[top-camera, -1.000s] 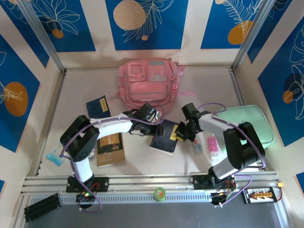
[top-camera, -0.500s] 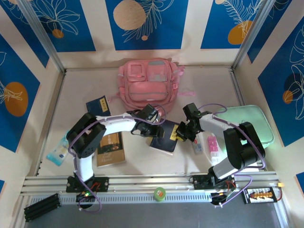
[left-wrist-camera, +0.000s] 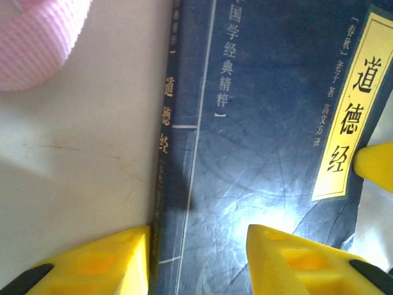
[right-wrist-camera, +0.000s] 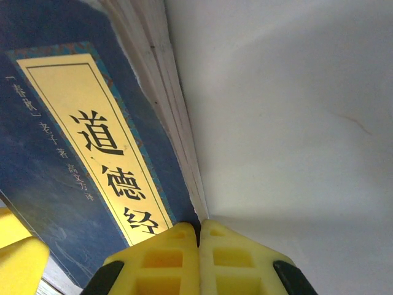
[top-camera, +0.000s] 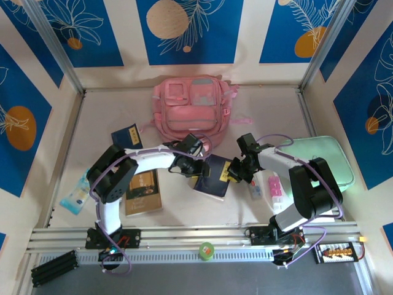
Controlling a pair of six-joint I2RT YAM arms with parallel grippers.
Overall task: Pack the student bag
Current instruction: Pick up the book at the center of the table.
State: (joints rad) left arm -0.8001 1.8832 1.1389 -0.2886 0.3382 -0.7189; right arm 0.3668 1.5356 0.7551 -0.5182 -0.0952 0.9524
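Top external view puts the soft pink fabric student bag [top-camera: 190, 110] at the counter's [top-camera: 264, 110] far side, packing barely begun I judge: my left claw [left-wrist-camera: 198, 239], fingers apart, straddles the flat dark-blue paperback book's [top-camera: 214, 184] spine while my right claw [right-wrist-camera: 199, 230], pressed together, noses its opposite edge.

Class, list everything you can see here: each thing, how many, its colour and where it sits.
backpack: 1, pink, far middle.
navy book: 1, dark blue, centre.
small book: 1, blue, left of backpack.
brown book: 1, brown, near left.
case: 1, mint green, right side.
packet: 1, pale blue, left edge.
tape roll: 1, green, front rail.
left gripper: 1, yellow fingers, open over navy book's spine.
right gripper: 1, yellow fingers, shut at its corner.
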